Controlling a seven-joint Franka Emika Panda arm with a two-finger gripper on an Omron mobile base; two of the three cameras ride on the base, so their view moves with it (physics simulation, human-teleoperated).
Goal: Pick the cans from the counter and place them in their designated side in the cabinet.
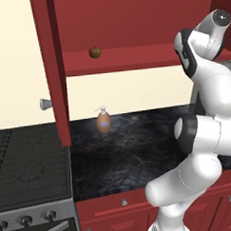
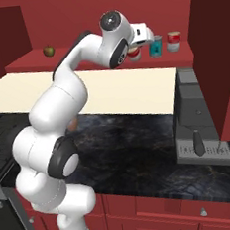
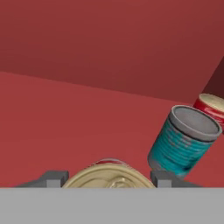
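My gripper [image 2: 137,46] is up at the cabinet's long red shelf [image 2: 82,63], near its right end. In the hand view the fingers [image 3: 54,178] press both sides of a cream-topped, red-banded can [image 3: 109,174], so the gripper [image 3: 107,178] is shut on it. That can [image 2: 134,53] sits at shelf level. Just right of it stands the teal can [image 2: 155,46], which looks tilted in the hand view [image 3: 183,144]. A second cream-and-red can [image 2: 173,40] stands farther right, partly hidden behind the teal can [image 3: 212,107]. The black counter [image 1: 138,149] lies below.
A small brown apple [image 1: 95,52] rests on the shelf's left part. A brown soap bottle [image 1: 104,121] stands at the counter's back. The open cabinet door [image 1: 51,68] hangs beside the stove [image 1: 29,164]. A grey appliance [image 2: 200,123] and another red door [image 2: 215,52] stand at right.
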